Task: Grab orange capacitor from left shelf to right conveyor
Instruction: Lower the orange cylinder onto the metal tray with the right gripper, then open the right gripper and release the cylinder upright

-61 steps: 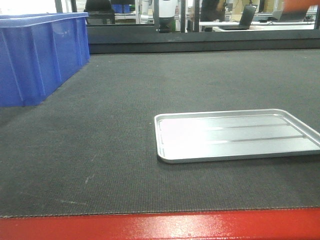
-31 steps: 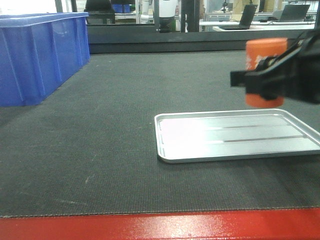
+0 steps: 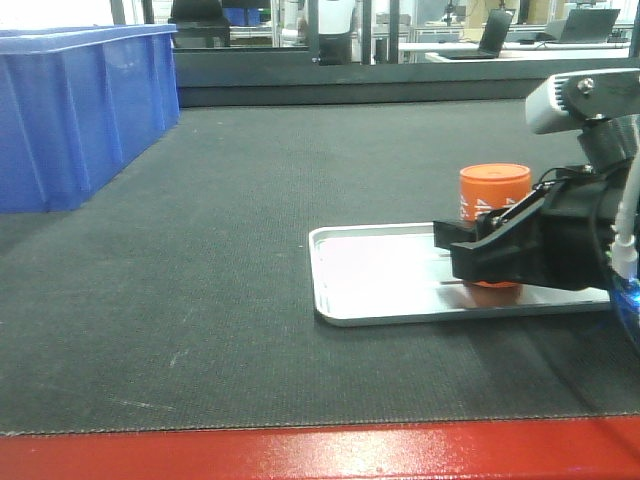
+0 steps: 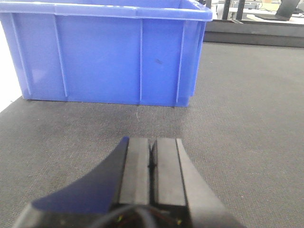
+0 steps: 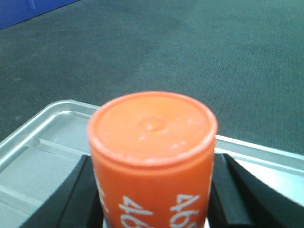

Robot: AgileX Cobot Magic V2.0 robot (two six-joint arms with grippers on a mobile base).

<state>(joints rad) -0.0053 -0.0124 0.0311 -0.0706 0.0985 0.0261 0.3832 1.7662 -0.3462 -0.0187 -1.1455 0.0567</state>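
Observation:
The orange capacitor (image 3: 494, 190) stands upright, its base down at the silver tray (image 3: 370, 275) on the right conveyor's dark belt (image 3: 200, 280). My right gripper (image 3: 478, 250) is shut on the capacitor. In the right wrist view the orange capacitor (image 5: 152, 156) fills the gap of that gripper (image 5: 152, 202), with black fingers (image 5: 78, 199) pressed against both sides. My left gripper (image 4: 152, 152) is shut and empty, low over the belt and facing a blue bin (image 4: 104, 52). The left shelf is out of view.
A large blue bin (image 3: 70, 110) sits on the belt at the far left. The conveyor's red front edge (image 3: 300, 455) runs along the bottom. Desks and laptops lie beyond the belt's far rail.
My right gripper came in from the upper right with the capacitor and dropped from above the tray down to tray level, moving slightly left.

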